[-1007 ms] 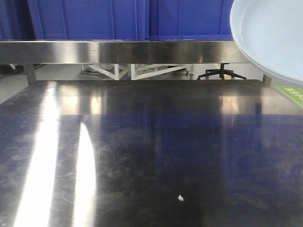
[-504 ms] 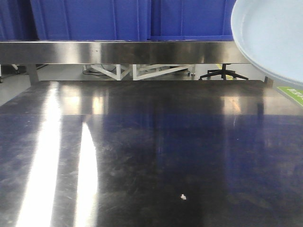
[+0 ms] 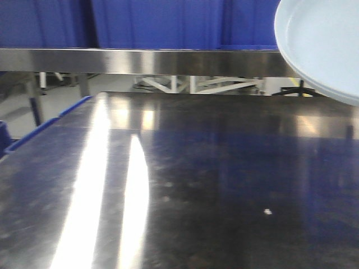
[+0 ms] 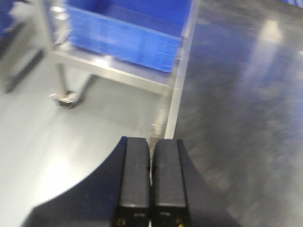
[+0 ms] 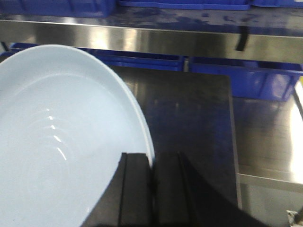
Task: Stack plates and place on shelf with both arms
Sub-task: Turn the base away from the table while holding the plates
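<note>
The right claw [image 5: 152,158] is pinching the rim of a pale bluish-white round shiny plate [image 5: 57,142]. Its two black fingers are sitting close together with only the thin edge of the plate between them. Most of the plate is spreading out to the left of this claw and a little ahead of it, and it is tilting. The plate is hanging in the air and is not touching the dark shiny steel table [image 5: 189,123] that is lying below and ahead of the claw. In the front view a second thin rim line is showing just under the plate's edge, but I cannot tell if that is another plate. Farther ahead of the right claw, a long shiny steel shelf [image 5: 142,35] is running across, higher than the table. Blue plastic boxes [image 5: 246,80] are sitting under that shelf, past the table's far edge.

The left claw [image 4: 151,144] is holding nothing. Its two black fingers are standing close to each other with a thin gap. Right below this claw the grey floor [image 4: 71,156] is showing. Ahead and to its left, a blue plastic crate [image 4: 128,38] is resting on a low steel rack [image 4: 61,80]. To its right the steel table top is stretching away.

A tiny white speck [image 3: 268,211] is lying on the table.
</note>
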Controlling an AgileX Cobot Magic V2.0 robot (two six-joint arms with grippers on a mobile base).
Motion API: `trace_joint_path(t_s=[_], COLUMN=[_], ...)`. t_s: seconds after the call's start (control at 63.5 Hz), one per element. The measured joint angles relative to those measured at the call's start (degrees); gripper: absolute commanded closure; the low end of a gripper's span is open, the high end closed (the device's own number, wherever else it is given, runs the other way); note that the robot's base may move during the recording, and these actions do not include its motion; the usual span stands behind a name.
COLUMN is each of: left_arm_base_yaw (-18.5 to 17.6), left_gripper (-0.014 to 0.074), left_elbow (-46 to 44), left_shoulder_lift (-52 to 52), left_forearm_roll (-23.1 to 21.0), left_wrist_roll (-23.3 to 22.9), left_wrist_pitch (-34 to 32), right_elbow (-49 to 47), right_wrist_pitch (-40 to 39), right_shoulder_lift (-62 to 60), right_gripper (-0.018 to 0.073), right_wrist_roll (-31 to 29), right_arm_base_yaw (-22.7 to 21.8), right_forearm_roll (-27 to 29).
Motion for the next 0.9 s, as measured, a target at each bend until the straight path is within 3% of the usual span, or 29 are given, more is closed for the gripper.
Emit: trace_joint_path(t_s=[0.897], left_arm_base_yaw=[0.0], left_gripper=[0.0507], left_elbow=[0.0], left_shoulder_lift=[0.0], left_forearm_roll=[0.0], left_wrist_roll=[0.0], left_wrist_pitch=[0.0], right_elbow=[0.0], right_wrist_pitch=[0.0], right_shoulder_lift=[0.0], right_gripper=[0.0502], right_wrist_roll=[0.0], right_arm_base_yaw=[0.0], right_forearm_roll=[0.0])
